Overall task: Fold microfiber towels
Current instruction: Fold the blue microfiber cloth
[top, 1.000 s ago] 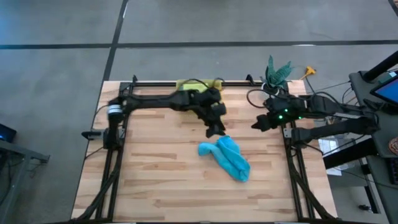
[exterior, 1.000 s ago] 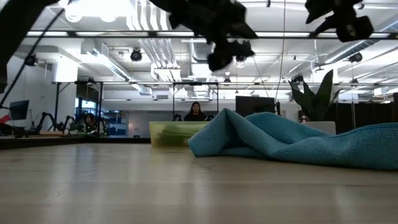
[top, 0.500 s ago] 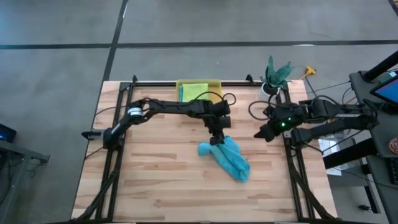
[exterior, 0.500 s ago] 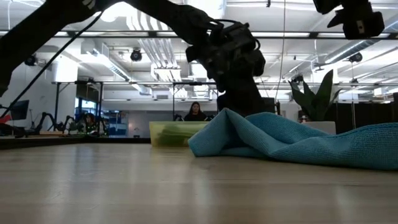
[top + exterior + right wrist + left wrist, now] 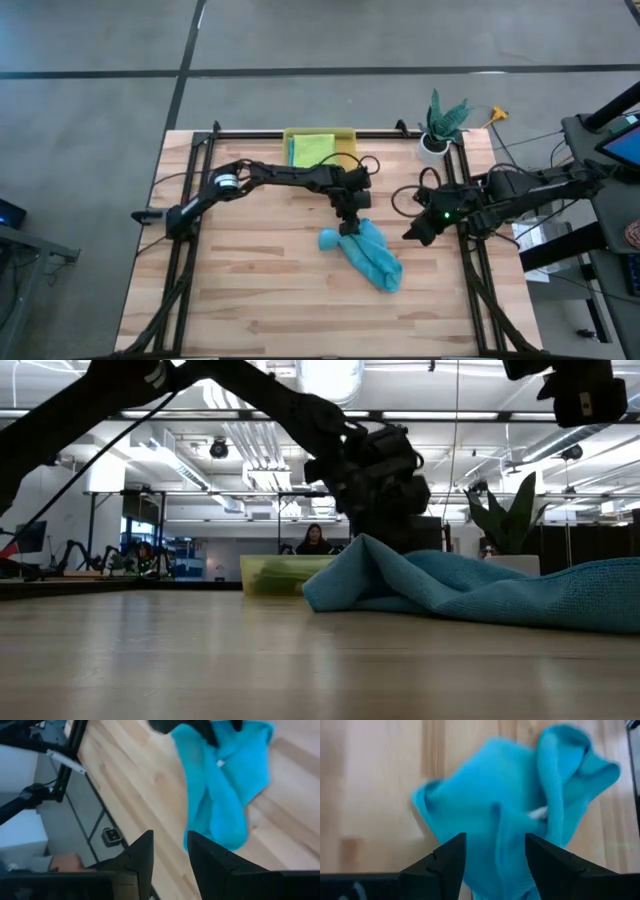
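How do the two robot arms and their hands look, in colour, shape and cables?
Both arms are dark, slim and jointed. The left arm has a silver-white ring near its base; the right arm shows a small green light and looped black cables beside it. The left hand and the right hand each have two dark, wedge-shaped fingers.

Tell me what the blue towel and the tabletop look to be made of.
Blue towel: soft, matte cloth, probably microfiber; it lies crumpled in limp folds with a fine woven texture. Tabletop: light wood, seemingly planks; pale strips with grain lines and a smooth, faintly shiny finish.
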